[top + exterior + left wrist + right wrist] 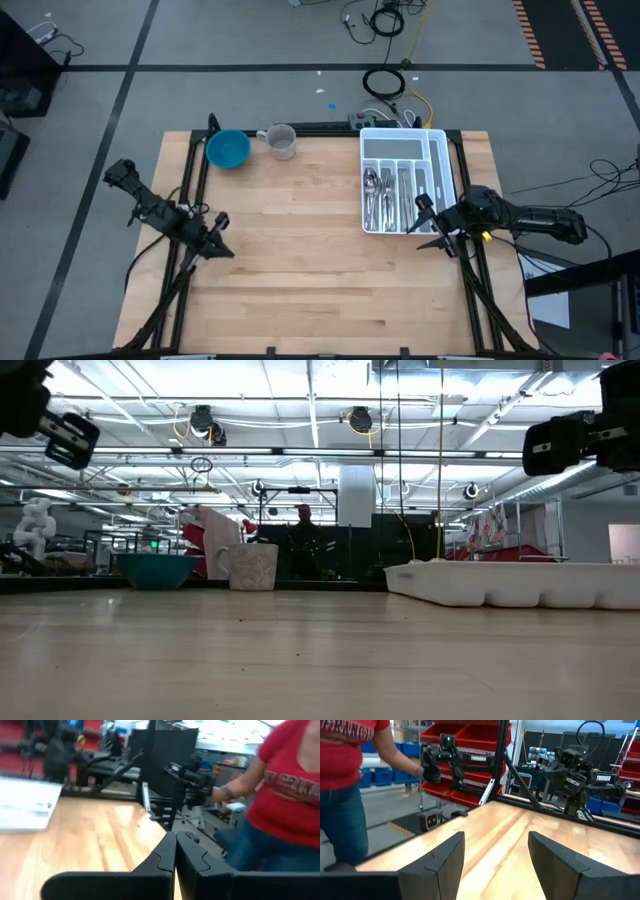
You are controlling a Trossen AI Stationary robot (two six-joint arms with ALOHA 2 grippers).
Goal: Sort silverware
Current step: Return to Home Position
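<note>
The left gripper (pixel 221 243) hangs over the counter's (pixel 300 280) left side, and its wrist view shows the fingers (pixel 162 862) pressed together. At the far edge stand a blue bowl (pixel 228 149) and a mug (pixel 282 141). Right of them, the white tray (pixel 402 150) holds the silverware (pixel 385 195) in its long slots. The low view shows only the tray's wall, which hides the pieces. The right gripper (pixel 426 222) sits just beside the tray's near right corner, fingers (pixel 445 857) half open. Both wrist views catch a person (pixel 342 755) in a red shirt beyond the counter.
</note>
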